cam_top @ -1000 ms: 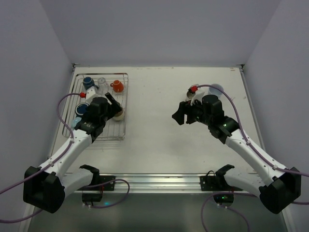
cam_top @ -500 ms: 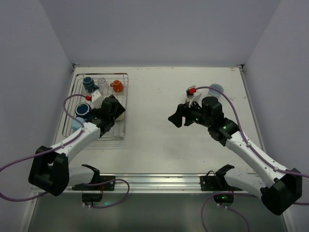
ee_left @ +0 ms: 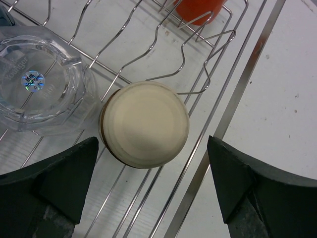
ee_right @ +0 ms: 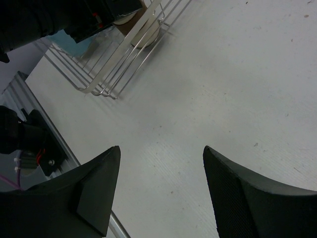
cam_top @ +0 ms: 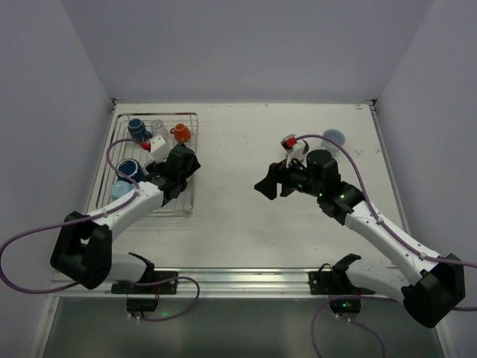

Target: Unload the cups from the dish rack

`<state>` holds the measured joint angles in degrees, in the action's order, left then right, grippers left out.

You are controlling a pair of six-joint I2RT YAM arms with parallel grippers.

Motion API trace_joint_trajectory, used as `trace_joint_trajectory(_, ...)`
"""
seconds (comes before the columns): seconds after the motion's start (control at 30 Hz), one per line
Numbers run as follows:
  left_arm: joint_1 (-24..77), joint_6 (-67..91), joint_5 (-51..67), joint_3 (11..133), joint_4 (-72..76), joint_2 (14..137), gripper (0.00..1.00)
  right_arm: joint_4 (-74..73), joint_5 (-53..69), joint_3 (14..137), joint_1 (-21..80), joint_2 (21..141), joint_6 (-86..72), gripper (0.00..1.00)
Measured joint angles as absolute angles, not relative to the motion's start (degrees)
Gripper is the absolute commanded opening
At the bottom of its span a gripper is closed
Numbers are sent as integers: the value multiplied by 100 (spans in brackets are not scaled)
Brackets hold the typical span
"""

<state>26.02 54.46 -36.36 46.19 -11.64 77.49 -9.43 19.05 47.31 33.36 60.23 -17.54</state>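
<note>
On the white table (cam_top: 246, 216), dish rack (cam_top: 179, 205) holds clear glass (ee_left: 42, 87) beside cream cup (ee_left: 145, 124).

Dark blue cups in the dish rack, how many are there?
2. One dark blue cup in the rack's far left corner, the other midway along its left side. The left arm may hide more.

The dish rack (ee_left: 237, 94) is shiny metal wire; the glass cup (ee_left: 39, 87) glossy, the cream cup (ee_left: 145, 124) matt.
</note>
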Motion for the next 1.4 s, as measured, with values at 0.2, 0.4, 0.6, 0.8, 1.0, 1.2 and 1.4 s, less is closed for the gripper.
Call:
trace_joint_trajectory(0.2,2707,5446,-3756,4619,-1164,7717,96,-937,1905,4731,3339,6038,-1752,71)
trace_joint_trajectory(0.4,2707,5439,-3911,4827,-1205,7924,95,-939,1903,4716,3339,6038,-1752,71)
trace_joint_trajectory(0.6,2707,5424,-4106,5017,-1234,8401,90,-943,1903,4644,3339,6038,-1750,71)
trace_joint_trajectory(0.8,2700,5419,-4244,5068,-1260,8562,80,-941,1887,4639,3339,6038,-1745,71)
trace_joint_trajectory(1.0,2700,5245,-4219,5030,-1267,8455,63,-934,1872,4639,3339,6066,-1745,71)
trace_joint_trajectory(1.2,2700,4849,-3953,4692,-1205,7360,52,-836,1857,4637,3339,6077,-1828,71)
trace_joint_trajectory(1.4,2700,4589,-3634,4456,-1162,5955,49,-261,1900,4434,3339,5957,-2346,71)
